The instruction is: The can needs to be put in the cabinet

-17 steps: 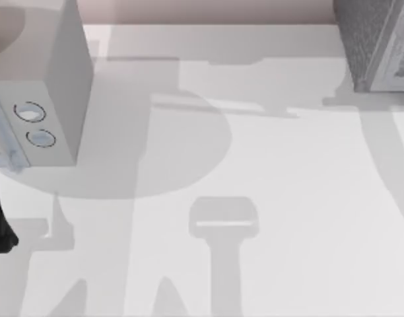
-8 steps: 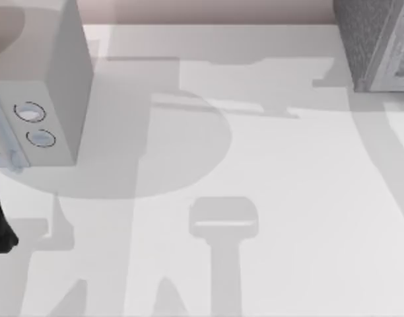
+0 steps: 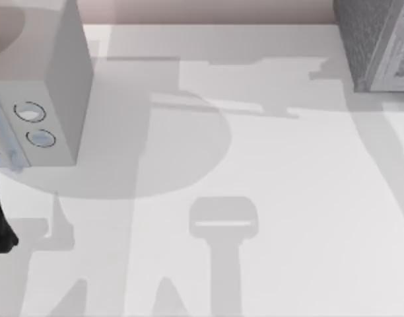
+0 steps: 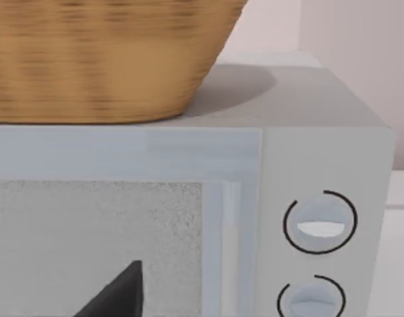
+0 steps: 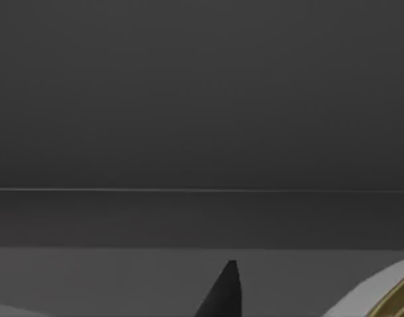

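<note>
The cabinet point(image 3: 373, 43), a grey speckled box with a lighter front frame, stands at the table's far right corner. The right wrist view is dim, with dark grey surfaces all around. In it a curved bit of the can point(image 5: 395, 298) shows at the edge, white with a gold rim, close beside one black fingertip point(image 5: 223, 292) of my right gripper. Whether that gripper holds the can cannot be made out. My left arm point(image 3: 0, 221) is parked at the table's left edge, in front of the white box. One of its fingertips point(image 4: 117, 294) points at that box's door.
A smooth white box point(image 3: 53, 99) with two round dials point(image 4: 319, 223) fills the far left of the table. A wicker basket point(image 4: 103, 59) sits on top of it. Arm shadows lie across the white tabletop point(image 3: 288, 198).
The arm shadow beside the cabinet has slid farther back along the table. The left arm and both boxes have not moved.
</note>
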